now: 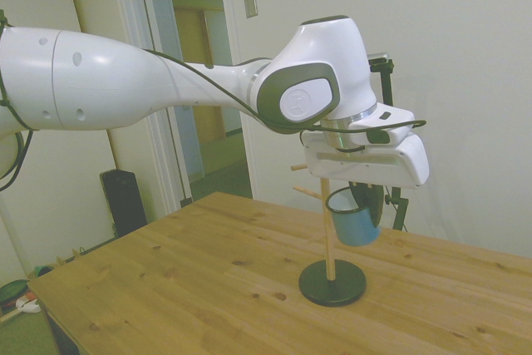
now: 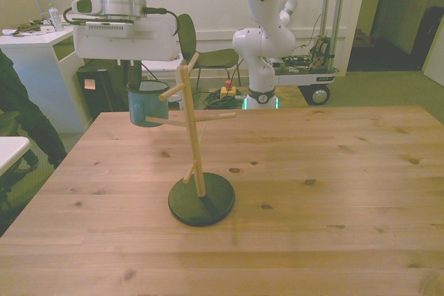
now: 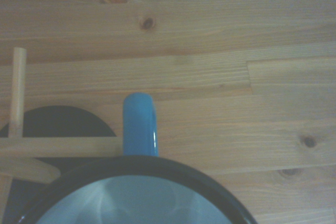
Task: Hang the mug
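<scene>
mug (image 2: 146, 105) under gripper (image 2: 136, 73), above counter (image 2: 312, 192) | mug at front view's left of peg stand (image 2: 198, 145) | stand upright on counter | mug's handle (image 3: 139, 124) beside a peg (image 3: 60, 146)

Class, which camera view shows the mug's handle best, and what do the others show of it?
The wrist view: the mug's handle shows close up, blue, beside a wooden peg. In the side and front views the mug shows, but its handle can't be made out.

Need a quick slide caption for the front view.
Gripper holds the blue mug in the air beside the wooden peg stand.
</scene>
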